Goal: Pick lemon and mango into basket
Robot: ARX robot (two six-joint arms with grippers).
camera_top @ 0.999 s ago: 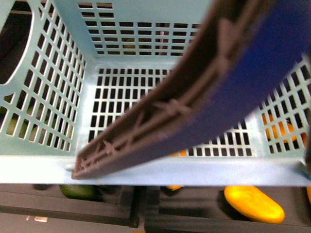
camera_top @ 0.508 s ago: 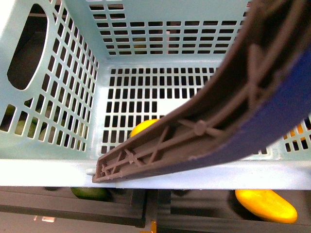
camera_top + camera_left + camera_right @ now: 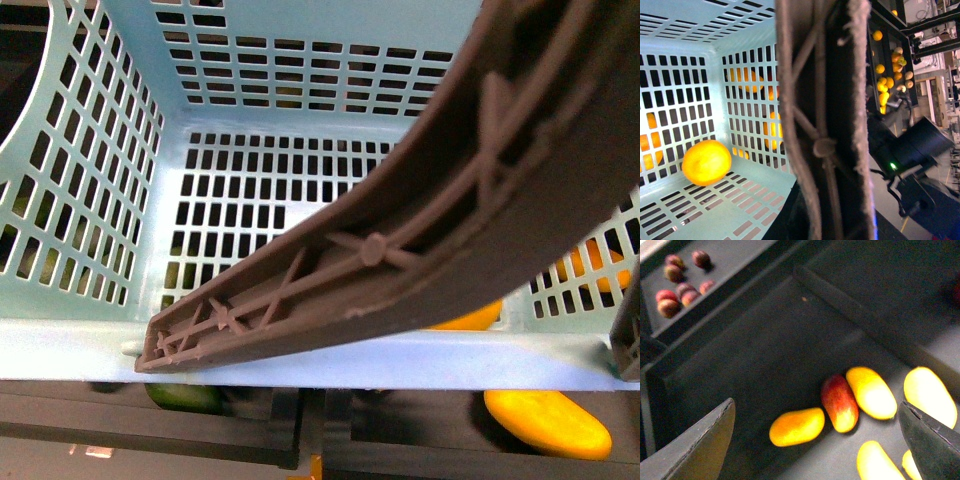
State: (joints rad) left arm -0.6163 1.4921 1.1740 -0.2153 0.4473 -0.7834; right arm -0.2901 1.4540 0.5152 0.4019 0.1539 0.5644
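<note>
Lemon (image 3: 706,162) lies on the slotted floor of the basket (image 3: 90,230), in a corner against 2 walls (the yellow sliver under the brown handle (image 3: 400,250) in the front view is probably the same fruit). The handle runs down the middle of the left wrist view, close to the camera, and the left gripper's state cannot be told. The right gripper (image 3: 816,403) hovers over a dark tray (image 3: 755,355), its fingers (image 3: 710,440) spread wide and empty. The mango (image 3: 796,426) lies between them and has yet to be picked. A red-flushed fruit (image 3: 840,402) lies just beside its end, and that fruit touches 1 of several yellow fruits (image 3: 871,392). A clean pick would likely close the fingers across the mango's short axis, at the end away from the red neighbour, so nothing is nudged. A raised divider (image 3: 715,320) separates a compartment of small reddish fruits (image 3: 682,280). Beyond the basket, the left wrist view shows shelves of oranges (image 3: 885,82) and a pale floor.
</note>
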